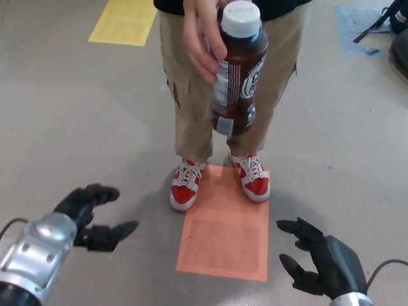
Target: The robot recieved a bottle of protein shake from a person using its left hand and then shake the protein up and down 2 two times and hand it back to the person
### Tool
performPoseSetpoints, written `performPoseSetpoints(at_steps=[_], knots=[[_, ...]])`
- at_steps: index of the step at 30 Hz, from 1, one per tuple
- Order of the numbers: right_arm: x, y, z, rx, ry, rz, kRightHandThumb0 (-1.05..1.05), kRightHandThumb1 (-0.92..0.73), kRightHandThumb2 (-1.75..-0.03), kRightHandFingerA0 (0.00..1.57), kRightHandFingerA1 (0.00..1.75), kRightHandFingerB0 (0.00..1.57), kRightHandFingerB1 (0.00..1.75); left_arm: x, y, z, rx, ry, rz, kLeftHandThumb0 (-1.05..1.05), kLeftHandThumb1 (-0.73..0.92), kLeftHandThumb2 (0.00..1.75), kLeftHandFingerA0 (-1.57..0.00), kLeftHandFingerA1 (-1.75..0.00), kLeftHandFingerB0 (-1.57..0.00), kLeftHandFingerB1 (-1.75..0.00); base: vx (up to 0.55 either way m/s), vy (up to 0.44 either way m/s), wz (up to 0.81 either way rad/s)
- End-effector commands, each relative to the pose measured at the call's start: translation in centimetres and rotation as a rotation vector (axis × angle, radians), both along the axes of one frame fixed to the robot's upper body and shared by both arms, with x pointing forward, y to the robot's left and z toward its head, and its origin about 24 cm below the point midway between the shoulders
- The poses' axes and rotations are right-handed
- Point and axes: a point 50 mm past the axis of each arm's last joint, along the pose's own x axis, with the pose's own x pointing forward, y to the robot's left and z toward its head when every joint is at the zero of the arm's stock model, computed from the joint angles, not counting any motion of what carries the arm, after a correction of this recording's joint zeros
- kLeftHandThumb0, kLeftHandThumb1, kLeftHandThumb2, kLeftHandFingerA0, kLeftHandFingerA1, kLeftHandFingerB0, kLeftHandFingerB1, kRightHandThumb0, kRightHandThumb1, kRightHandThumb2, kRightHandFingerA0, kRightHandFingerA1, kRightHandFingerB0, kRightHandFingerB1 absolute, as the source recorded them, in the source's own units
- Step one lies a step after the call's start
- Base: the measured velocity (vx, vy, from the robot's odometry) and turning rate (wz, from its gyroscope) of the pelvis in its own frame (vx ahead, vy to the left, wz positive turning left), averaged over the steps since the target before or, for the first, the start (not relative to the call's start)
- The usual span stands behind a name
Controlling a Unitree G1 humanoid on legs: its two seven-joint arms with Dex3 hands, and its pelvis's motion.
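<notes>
A brown protein shake bottle [238, 70] with a white cap is held by a person's hand [203, 38] at the top middle of the head view. My left hand [92, 217] hangs low at the lower left, open, fingers spread, far below the bottle and holding nothing. My right hand [319, 260] sits at the lower right, open as well, its fingers apart and empty.
The person stands before me in tan trousers [197, 108] and red-and-white shoes [185, 186], toes on an orange floor mat [225, 229]. A yellow floor patch [124, 20] lies at the far left, a blue sheet [360, 22] and dark bags at the far right.
</notes>
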Motion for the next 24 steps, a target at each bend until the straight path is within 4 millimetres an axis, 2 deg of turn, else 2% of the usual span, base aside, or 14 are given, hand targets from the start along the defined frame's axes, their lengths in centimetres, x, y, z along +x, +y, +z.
performPoseSetpoints(at_steps=[1,2,3,13,14,15,19,24], knots=[[1.9,-1.9,0.0,-0.276,0.137,-0.013,-0.42,-0.72,-0.60,0.42,0.50,0.39,0.38,-3.1,3.1,-3.2,0.411,-0.362,-0.213,-0.39,0.62,0.60,-0.35,-0.37,-0.11,-0.25,0.00,0.000,0.00],[1.9,-1.9,0.0,-0.275,0.135,-0.015,-0.42,-0.72,-0.60,0.44,0.51,0.39,0.38,-3.1,3.1,-3.2,0.413,-0.362,-0.214,-0.39,0.62,0.60,-0.35,-0.37,-0.11,-0.25,0.00,0.000,0.00],[2.0,-1.9,0.1,-0.275,0.130,-0.019,-0.42,-0.71,-0.60,0.45,0.52,0.40,0.38,-3.0,3.2,-3.2,0.420,-0.359,-0.222,-0.47,0.52,0.74,-0.28,-0.44,-0.07,-0.29,0.00,0.000,0.00],[2.7,-1.9,0.7,-0.252,0.129,-0.035,-0.42,-0.72,-0.60,0.43,0.51,0.37,0.38,-2.2,3.1,-2.9,0.426,-0.380,-0.232,-0.50,0.52,0.75,-0.29,-0.44,-0.07,-0.29,0.00,0.000,0.00],[2.7,-1.9,0.7,-0.260,0.129,-0.033,-0.42,-0.72,-0.60,0.43,0.51,0.37,0.38,-2.2,3.1,-2.9,0.423,-0.377,-0.231,-0.43,0.63,0.62,-0.33,-0.37,-0.09,-0.21,0.00,0.000,0.00],[2.7,-1.9,0.7,-0.258,0.128,-0.032,-0.42,-0.73,-0.60,0.42,0.50,0.37,0.38,-2.1,3.1,-2.8,0.417,-0.381,-0.225,-0.49,0.52,0.74,-0.29,-0.44,-0.07,-0.28,0.00,0.000,0.00],[3.4,-1.7,1.2,-0.223,0.133,-0.031,-0.37,-0.75,-0.62,0.43,0.38,0.28,0.33,-1.8,3.4,-2.3,0.417,-0.412,-0.216,-0.48,0.52,0.74,-0.29,-0.45,-0.07,-0.28,0.00,0.000,0.00],[3.7,-1.8,1.7,-0.157,0.115,-0.057,-0.31,-0.73,-0.62,0.49,0.37,0.25,0.32,-1.7,3.4,-2.2,0.466,-0.437,-0.245,-0.49,0.52,0.74,-0.28,-0.44,-0.07,-0.29,0.00,0.000,0.00]])
